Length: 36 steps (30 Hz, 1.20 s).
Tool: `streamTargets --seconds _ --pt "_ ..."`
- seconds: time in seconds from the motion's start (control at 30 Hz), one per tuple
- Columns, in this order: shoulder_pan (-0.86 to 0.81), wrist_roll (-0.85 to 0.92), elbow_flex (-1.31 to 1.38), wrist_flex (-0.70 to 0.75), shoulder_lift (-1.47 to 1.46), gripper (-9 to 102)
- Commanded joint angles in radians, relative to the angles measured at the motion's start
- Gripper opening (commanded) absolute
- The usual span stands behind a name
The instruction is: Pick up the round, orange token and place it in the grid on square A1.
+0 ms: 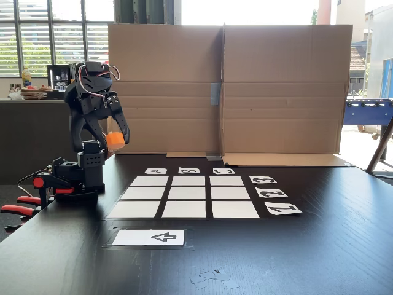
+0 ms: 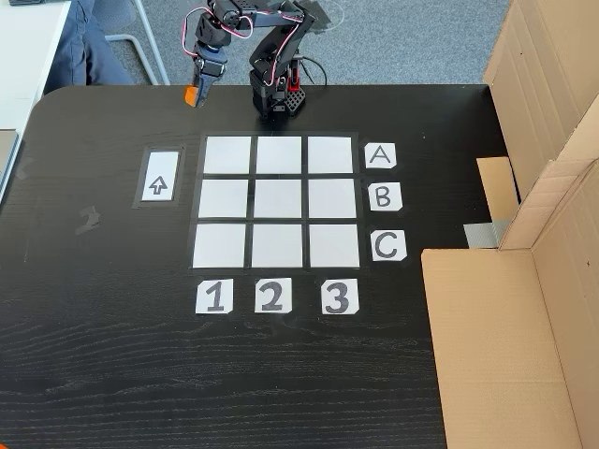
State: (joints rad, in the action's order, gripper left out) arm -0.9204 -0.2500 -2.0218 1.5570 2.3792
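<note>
The small, round orange token [image 1: 115, 140] is already off the black wooden bench [image 2: 112, 374] — the black arm's fingers [image 1: 124, 133] are clamped on it, held in the air by the arm's base, near the bench edge. So the carry is in hand. Next, I judge, comes a swing over the white-paper grid [image 2: 278, 202] to corner cell A1 [image 2: 227, 154] — beside the arrow card [image 2: 158, 176] — then a descent and release.
</note>
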Motion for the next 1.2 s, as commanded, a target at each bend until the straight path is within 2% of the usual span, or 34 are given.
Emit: streamTargets --seconds 0.0,0.17,0.5,1.17 --pt "0.025 0.008 -0.103 -0.003 0.066 13" --pt "0.069 0.008 -0.247 -0.012 0.063 13" --pt "0.092 0.048 -0.279 -0.040 -0.097 13" --pt "0.212 0.055 -0.298 -0.287 -0.414 13"
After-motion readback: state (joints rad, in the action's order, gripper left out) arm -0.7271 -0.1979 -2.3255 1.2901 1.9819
